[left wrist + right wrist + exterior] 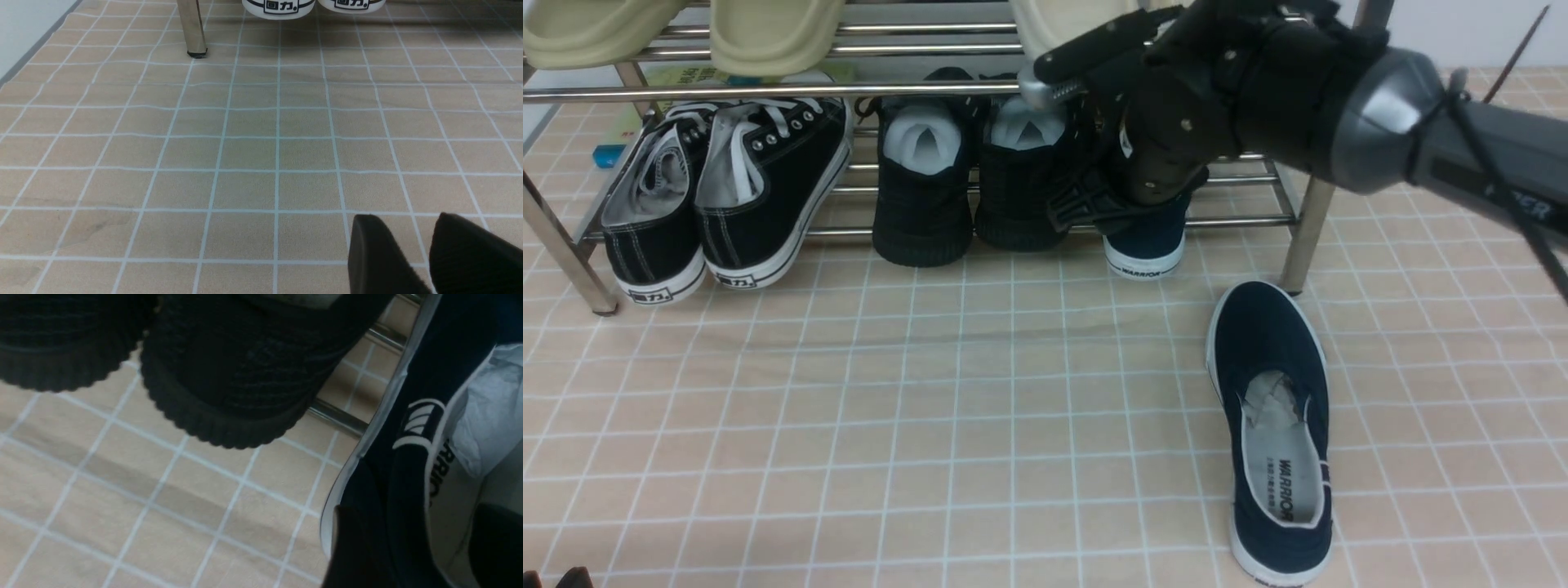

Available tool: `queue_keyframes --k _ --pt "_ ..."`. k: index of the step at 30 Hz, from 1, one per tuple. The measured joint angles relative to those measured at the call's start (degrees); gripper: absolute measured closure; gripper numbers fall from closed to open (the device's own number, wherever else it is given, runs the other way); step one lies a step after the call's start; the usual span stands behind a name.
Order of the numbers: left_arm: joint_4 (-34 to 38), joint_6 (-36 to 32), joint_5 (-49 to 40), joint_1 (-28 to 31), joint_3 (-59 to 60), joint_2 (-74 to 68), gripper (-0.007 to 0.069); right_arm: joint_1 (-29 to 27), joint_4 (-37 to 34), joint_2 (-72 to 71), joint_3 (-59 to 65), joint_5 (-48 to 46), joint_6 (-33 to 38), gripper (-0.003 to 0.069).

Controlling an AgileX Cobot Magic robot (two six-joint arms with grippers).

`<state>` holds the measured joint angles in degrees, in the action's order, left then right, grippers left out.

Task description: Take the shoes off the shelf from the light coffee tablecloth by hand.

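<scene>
1. Risk, left of the right gripper (412, 514): its outer finger could snag the all-black pair (923, 212), the nearer one standing close by.
2. Risk at the tool: jaws spread, astride the side wall of the shelved navy slip-on (1145, 237); a shallow bite could let it slip.
3. Risk above: lifting too early may bump the shelf (768, 92).
4. Risk nearer the robot, to its right: a poor swing out could knock the loose navy slip-on (1278, 343), lying on the tablecloth (931, 408).
5. Left gripper (404, 220), far left: fingers slightly apart, nothing between.
6. Count: black lace-ups (772, 171), 2; all-black, 2; navy, 2 (1 shelved, 1 down); cream clogs (772, 33), at least 3, rest hidden.
</scene>
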<state>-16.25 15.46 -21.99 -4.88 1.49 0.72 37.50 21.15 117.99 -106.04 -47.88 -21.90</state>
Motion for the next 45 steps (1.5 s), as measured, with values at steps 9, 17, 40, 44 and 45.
queue_keyframes --k 9,17,40,44,45 --pt "0.0 0.0 0.0 0.0 0.0 0.0 0.0386 0.0 2.1 1.9 0.0 0.8 -1.2 0.0260" --pt "0.0 0.0 0.0 0.0 0.0 0.0 0.0386 0.0 2.3 2.4 0.0 0.9 -0.1 0.0424" --pt "0.0 0.0 0.0 0.0 0.0 0.0 0.0384 7.7 -17.6 -12.5 0.2 -24.6 14.8 0.0600" --pt "0.0 0.0 0.0 0.0 0.0 0.0 0.0384 13.1 -19.2 -12.5 1.0 -24.4 15.8 0.0600" --pt "0.0 0.0 0.0 0.0 0.0 0.0 0.0384 13.8 -19.5 -12.5 1.3 -24.3 15.8 0.0600"
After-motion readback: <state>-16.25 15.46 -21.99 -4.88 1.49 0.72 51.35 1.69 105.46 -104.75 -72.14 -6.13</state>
